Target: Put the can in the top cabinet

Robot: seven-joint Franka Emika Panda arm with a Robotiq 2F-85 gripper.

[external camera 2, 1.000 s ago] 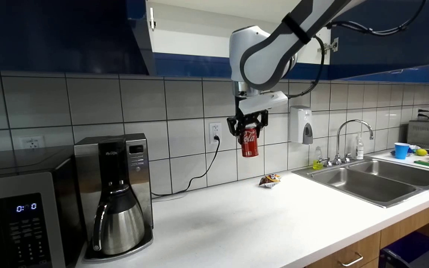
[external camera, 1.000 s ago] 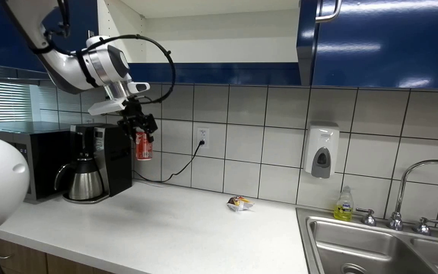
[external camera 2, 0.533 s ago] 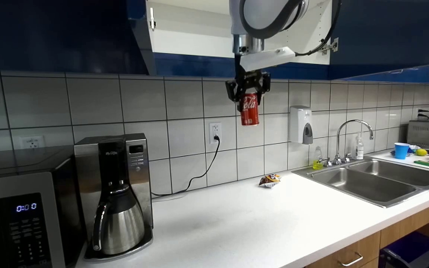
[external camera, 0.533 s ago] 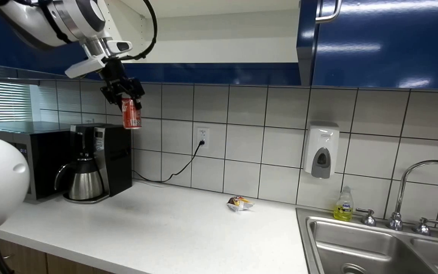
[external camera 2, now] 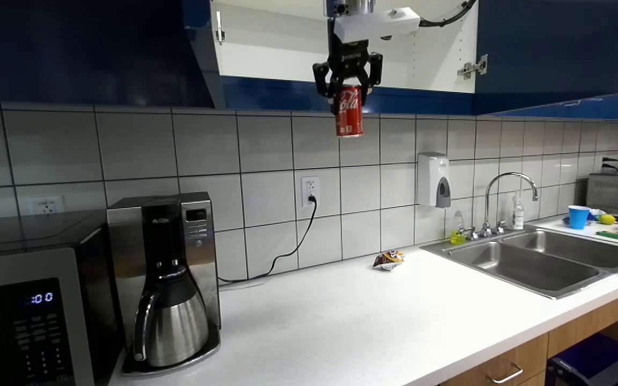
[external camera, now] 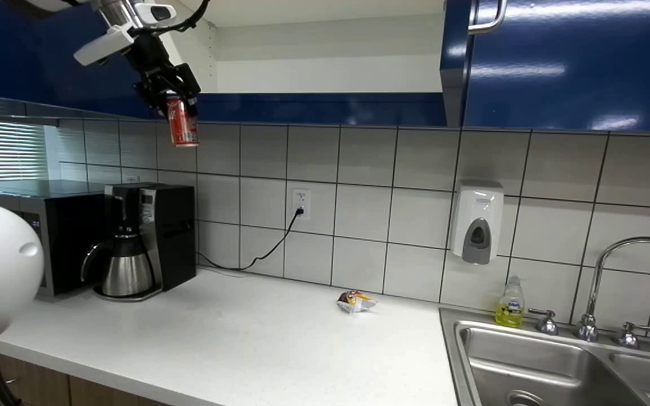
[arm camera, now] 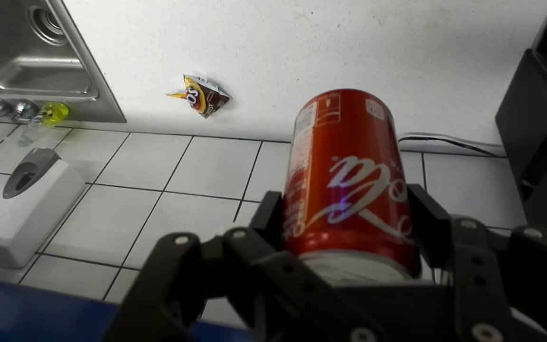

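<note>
The red can (external camera: 183, 125) with pale lettering hangs in the air, slightly tilted, and also shows in an exterior view (external camera 2: 349, 118) and in the wrist view (arm camera: 349, 142). My gripper (external camera 2: 350, 101) is shut on the can's upper part; in the wrist view (arm camera: 344, 204) a finger presses each side near the silvery top. The top cabinet stands open, with a white interior (external camera: 330, 62) and a dark blue lower edge (external camera 2: 271, 95). In both exterior views the can's top overlaps or lies near that edge's height, its base below it. The gripper appears in front of the cabinet.
An open dark blue door (external camera 2: 556, 53) sits right of the cabinet opening, with another blue door (external camera 2: 83, 53) at left. The coffee maker (external camera 2: 167, 279), microwave (external camera 2: 35, 300) and a snack bag (external camera: 355, 301) stand on the white counter (external camera: 235, 344). A soap dispenser (external camera: 477, 223) hangs on the tiles.
My gripper has risen steadily with the can, from well below the cabinet to about the height of its lower edge. It has also shifted slightly left in both exterior views.
</note>
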